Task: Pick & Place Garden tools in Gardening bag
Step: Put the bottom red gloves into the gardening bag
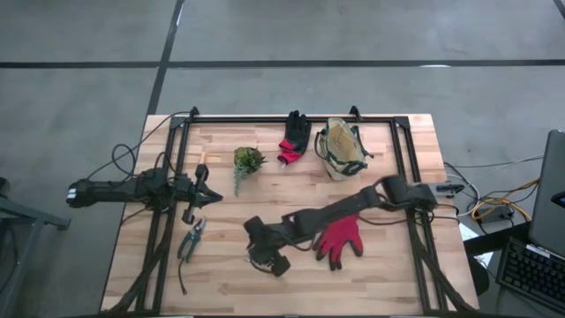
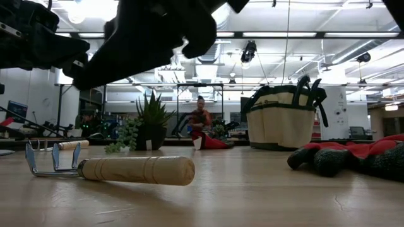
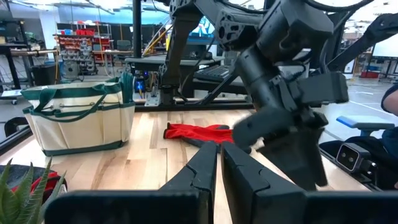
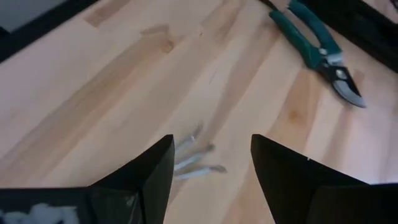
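Note:
The small hand fork (image 2: 136, 169) lies flat on the table, with its wooden handle and metal tines (image 4: 196, 158) both down. My right gripper (image 1: 265, 252) hangs open just above it near the table's near middle, one finger on either side of the tines and touching nothing. The red glove (image 1: 340, 238) lies to its right. The green-handled pruners (image 1: 192, 238) lie to its left. The beige gardening bag (image 1: 342, 148) stands upright at the far middle, with the black-and-red glove (image 1: 296, 137) beside it. My left gripper (image 1: 207, 194) is shut and empty at the left. The dark-handled pruners are not seen.
A small leafy plant (image 1: 249, 161) stands at the far middle-left, between my left gripper and the bag. A black metal frame (image 1: 291, 117) runs along the far edge and both sides of the table. My right arm (image 1: 353, 212) stretches slantwise over the red glove.

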